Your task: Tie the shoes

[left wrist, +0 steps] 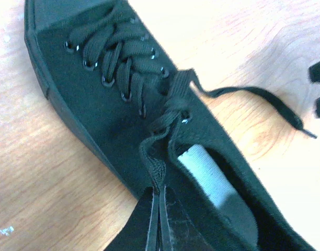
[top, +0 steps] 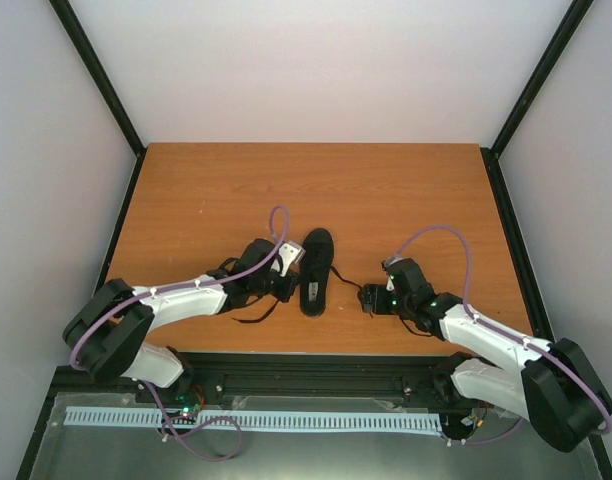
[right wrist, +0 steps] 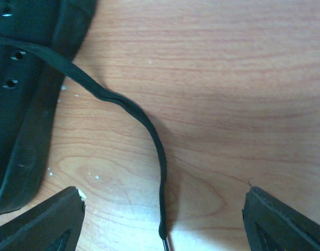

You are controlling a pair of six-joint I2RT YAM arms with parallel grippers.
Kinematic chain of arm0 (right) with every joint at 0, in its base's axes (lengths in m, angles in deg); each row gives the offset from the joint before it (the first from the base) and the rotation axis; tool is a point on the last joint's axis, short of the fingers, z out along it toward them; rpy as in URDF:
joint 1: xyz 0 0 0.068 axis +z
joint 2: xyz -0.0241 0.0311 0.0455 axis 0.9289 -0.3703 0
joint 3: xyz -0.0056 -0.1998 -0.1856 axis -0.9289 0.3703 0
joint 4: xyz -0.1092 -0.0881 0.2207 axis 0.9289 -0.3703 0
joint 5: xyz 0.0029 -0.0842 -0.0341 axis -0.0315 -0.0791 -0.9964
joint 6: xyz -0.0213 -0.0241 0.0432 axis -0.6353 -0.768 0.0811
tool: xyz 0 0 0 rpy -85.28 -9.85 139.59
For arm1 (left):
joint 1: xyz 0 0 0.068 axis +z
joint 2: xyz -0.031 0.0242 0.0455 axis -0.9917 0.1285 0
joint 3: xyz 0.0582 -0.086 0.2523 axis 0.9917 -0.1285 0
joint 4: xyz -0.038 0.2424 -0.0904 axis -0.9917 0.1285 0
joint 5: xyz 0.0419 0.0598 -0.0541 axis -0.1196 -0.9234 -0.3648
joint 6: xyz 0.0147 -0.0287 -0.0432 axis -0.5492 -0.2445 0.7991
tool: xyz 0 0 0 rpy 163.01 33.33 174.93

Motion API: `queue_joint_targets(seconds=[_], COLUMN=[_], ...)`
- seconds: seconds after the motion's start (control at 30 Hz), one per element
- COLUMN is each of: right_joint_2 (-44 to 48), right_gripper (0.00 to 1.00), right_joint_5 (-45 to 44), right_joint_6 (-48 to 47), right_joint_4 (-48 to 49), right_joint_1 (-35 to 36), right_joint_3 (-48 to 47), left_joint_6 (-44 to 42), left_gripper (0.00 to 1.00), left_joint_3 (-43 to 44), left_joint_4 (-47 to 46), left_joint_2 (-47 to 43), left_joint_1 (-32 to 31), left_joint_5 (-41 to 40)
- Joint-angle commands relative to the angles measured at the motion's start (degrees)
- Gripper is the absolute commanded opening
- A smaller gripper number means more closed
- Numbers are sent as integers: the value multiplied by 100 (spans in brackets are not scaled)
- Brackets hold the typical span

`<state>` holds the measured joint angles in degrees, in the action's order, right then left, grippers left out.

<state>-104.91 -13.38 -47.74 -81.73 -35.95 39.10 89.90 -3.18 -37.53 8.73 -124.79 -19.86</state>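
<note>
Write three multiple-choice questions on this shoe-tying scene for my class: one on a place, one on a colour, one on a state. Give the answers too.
1. Where does the sneaker lie?
A. between the left gripper and the right gripper
B. at the far edge
C. in the right gripper's grasp

2. What colour is the label inside the shoe?
A. red
B. pale grey
C. yellow

3. How is the left gripper?
A. wide open
B. shut on the toe cap
C. shut on a lace

Answers: 1 A, the top view shows it on the table between them; 2 B, grey shows inside the shoe's opening; 3 C, the left wrist view shows it pinching the lace.
</note>
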Motion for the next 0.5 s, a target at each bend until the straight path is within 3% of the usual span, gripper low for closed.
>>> queue_joint_targets(seconds=[0.0,0.3,0.47], right_joint_2=[-236,-1078,-1383], right_gripper=[78,58,28], right_joint_5=[-243,-699,-1322], right_joint_6=[-57,-41,253], right_joint_4=[-110,36,-5], right_joint_1=[73,420,668], right_joint_3=[-171,-503,-588], left_joint_6=[54,-23,33], left_gripper=[1,1,1], left_joint_3=[182,581,529], left_joint_4=[-324,-371,-549], left_joint_2=[-232,144,40], left_joint_1=[-54,-54,-54], left_joint_5=[90,354,284])
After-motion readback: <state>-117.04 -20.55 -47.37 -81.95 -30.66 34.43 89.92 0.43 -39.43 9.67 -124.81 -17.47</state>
